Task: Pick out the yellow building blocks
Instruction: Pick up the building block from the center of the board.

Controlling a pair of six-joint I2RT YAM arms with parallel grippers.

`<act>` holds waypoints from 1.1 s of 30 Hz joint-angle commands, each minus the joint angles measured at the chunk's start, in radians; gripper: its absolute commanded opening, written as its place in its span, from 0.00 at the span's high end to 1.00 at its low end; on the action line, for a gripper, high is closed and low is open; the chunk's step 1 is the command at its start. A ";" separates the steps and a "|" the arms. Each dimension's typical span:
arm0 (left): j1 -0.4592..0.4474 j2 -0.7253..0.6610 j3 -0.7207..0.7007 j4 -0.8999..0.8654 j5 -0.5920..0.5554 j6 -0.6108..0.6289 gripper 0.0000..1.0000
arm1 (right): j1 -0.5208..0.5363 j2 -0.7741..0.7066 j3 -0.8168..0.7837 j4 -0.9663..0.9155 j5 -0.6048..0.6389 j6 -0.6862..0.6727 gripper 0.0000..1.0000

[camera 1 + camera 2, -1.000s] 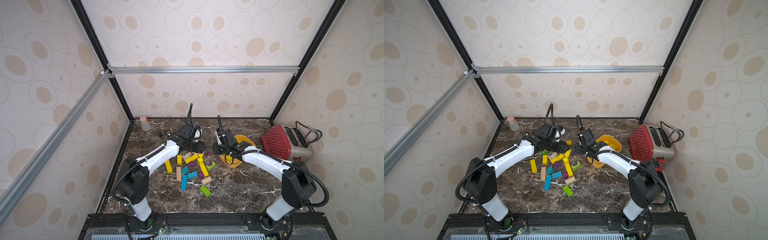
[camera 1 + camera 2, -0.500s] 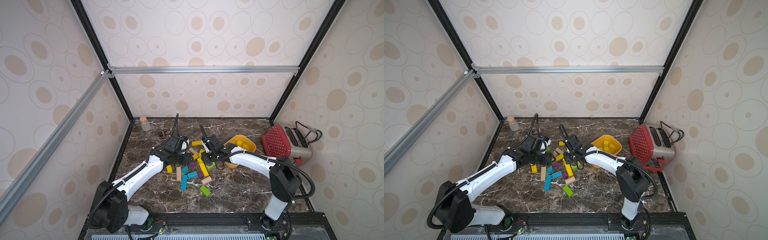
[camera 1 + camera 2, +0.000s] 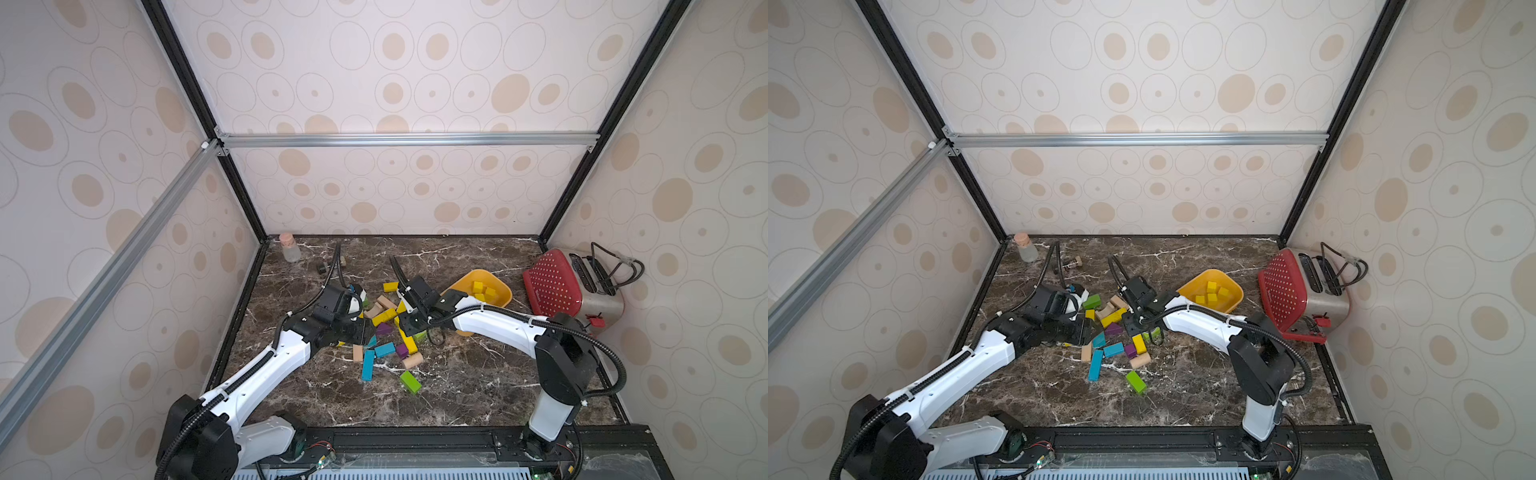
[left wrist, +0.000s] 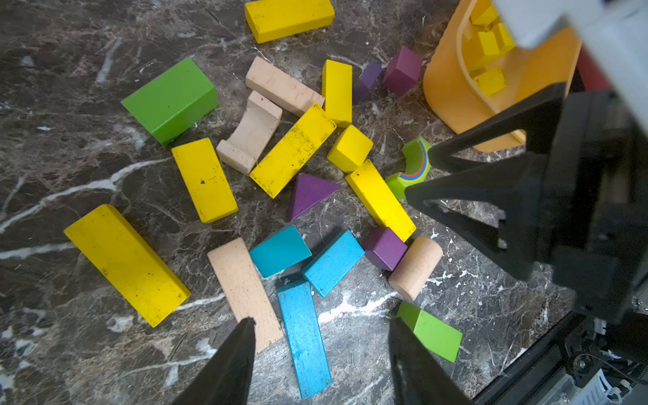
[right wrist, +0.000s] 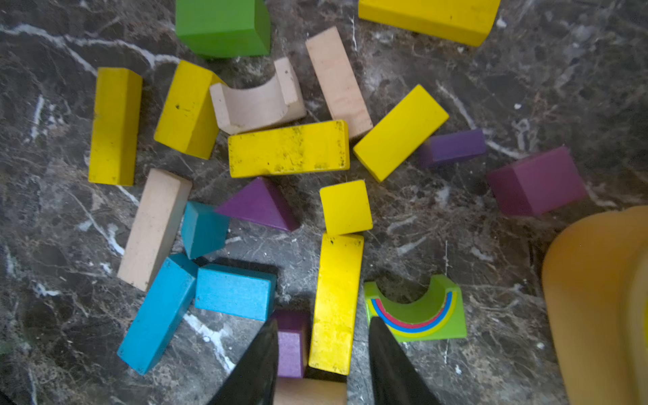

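Top views: a second ago the right gripper [image 3: 411,330] is beside the orange bowl [image 3: 500,286]. Now it's down over the middle of the pile. The left gripper [image 3: 362,332] has swung from the pile's far edge to its near-left side. Yellow building blocks [image 3: 1212,293]: about four cubes in the bowl, the rest loose on the marble table [image 3: 478,382] among other colours.

Left wrist: left fingers [image 4: 233,364] are spread with nothing held, hovering above a blue bar [image 4: 303,336]. Seven yellow pieces remain on the table: six bars, one cube.

Right wrist: jaws are apart and empty, straddling the near end of a yellow bar [image 5: 336,301]. A purple cube [image 5: 292,342] sits inside the gap against that bar, and the rainbow arch [image 5: 417,315] is just outside the other finger. Can't tell if the pads touch anything.

Read: the bowl drop looks done and the next pick is lined up. Roughly a third sorted. Risk: closing may pinch the purple cube along with the bar.
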 commanded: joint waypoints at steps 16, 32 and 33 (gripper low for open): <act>0.008 -0.145 -0.140 0.010 -0.044 -0.103 0.39 | 0.061 -0.100 -0.167 0.093 0.064 0.027 0.56; 0.008 -0.110 -0.089 -0.060 -0.040 -0.066 0.38 | 0.087 -0.154 -0.210 0.088 0.143 0.003 0.55; 0.008 -0.110 -0.095 -0.057 -0.037 -0.073 0.38 | 0.089 -0.157 -0.216 0.093 0.145 0.001 0.55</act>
